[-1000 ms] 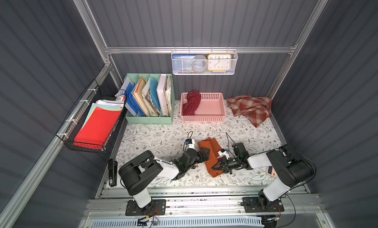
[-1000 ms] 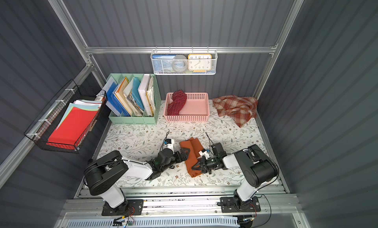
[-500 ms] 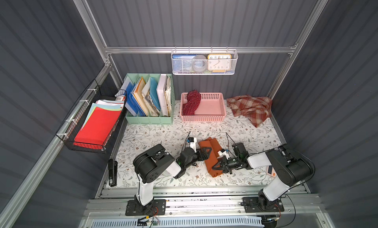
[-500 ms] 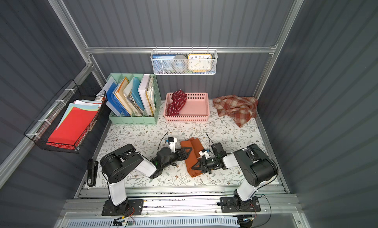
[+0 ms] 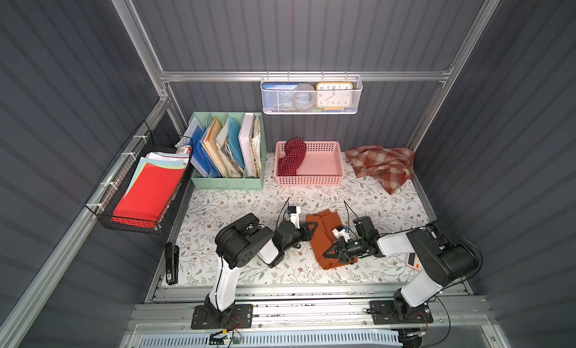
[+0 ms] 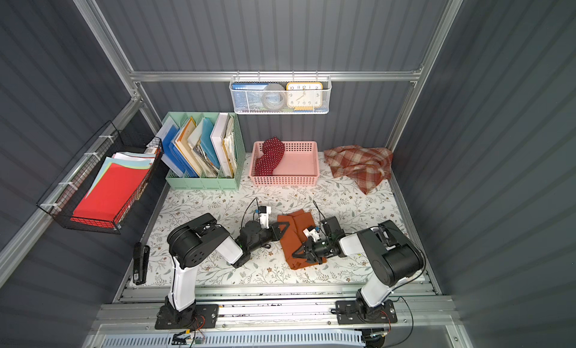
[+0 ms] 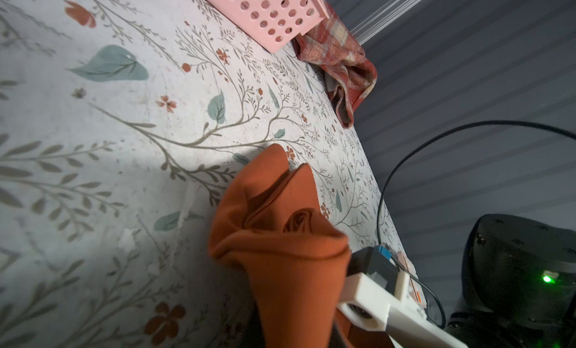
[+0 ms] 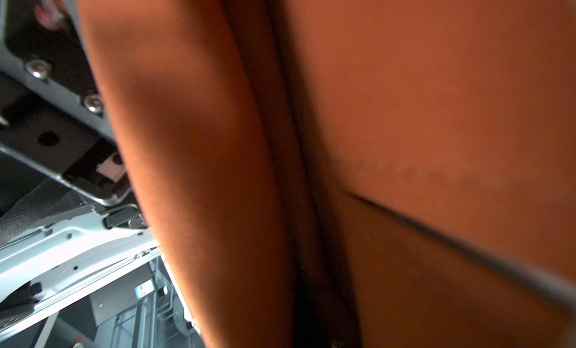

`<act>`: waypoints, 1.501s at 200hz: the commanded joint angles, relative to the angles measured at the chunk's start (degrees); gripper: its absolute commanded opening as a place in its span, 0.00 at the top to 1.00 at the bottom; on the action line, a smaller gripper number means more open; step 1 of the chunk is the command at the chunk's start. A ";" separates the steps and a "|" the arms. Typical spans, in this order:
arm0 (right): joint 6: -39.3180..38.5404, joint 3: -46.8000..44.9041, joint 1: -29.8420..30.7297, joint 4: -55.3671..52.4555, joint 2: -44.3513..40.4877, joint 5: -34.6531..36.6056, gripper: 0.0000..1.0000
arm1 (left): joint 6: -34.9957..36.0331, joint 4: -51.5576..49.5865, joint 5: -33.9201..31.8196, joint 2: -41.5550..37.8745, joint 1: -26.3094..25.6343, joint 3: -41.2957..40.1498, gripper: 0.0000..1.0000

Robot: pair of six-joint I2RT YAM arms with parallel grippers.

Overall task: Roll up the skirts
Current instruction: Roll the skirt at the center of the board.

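The rust-orange skirt (image 5: pixel 324 237) lies folded lengthwise at the front middle of the table, seen in both top views. My left gripper (image 5: pixel 312 228) is at its left edge, shut on the cloth. In the left wrist view the orange skirt (image 7: pixel 280 237) bunches up out of the jaws, its far end curled. My right gripper (image 5: pixel 329 255) is shut on the skirt's near right part. Orange cloth (image 8: pixel 405 112) fills the right wrist view and hides the jaws. The polka-dot skirt (image 5: pixel 291 157) lies in the pink basket's (image 5: pixel 311 181) left end. The plaid skirt (image 5: pixel 380 165) lies crumpled at the back right.
A green file organiser (image 5: pixel 227 153) stands at the back left. A black wire basket (image 5: pixel 124 220) of coloured paper hangs on the left rail. A white mesh basket (image 5: pixel 311 111) with a clock hangs on the back wall. A black stapler (image 5: pixel 171 263) lies front left. A small white-orange device (image 5: pixel 413 262) lies by the right arm.
My left gripper has shut on the orange skirt's left edge, and the left arm's elbow has swung rightwards. The right arm has not moved.
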 commanded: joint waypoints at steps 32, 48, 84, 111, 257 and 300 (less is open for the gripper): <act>-7.82 1.13 2.79 -22.10 -7.34 19.99 0.73 | 2.73 -24.72 -14.74 -16.54 0.61 -3.82 1.00; -9.02 2.31 5.21 -25.37 -9.14 22.73 0.69 | 2.03 -31.00 -19.06 -21.53 0.10 -5.85 1.00; -11.16 6.08 11.94 -31.32 -10.15 31.59 0.65 | -0.38 -45.58 -29.90 -29.78 -6.18 -6.49 1.00; -13.98 10.07 15.54 -36.30 -8.82 37.77 0.63 | -4.73 -51.98 -34.32 -30.23 -9.87 -6.22 1.00; -8.69 11.93 17.95 -52.37 -31.05 53.95 0.23 | -21.62 -70.30 -45.23 -30.34 -17.45 -3.85 1.00; -3.82 9.00 17.47 -45.71 -27.02 56.22 0.84 | -20.60 -68.60 -44.98 -29.51 -17.59 -3.53 1.00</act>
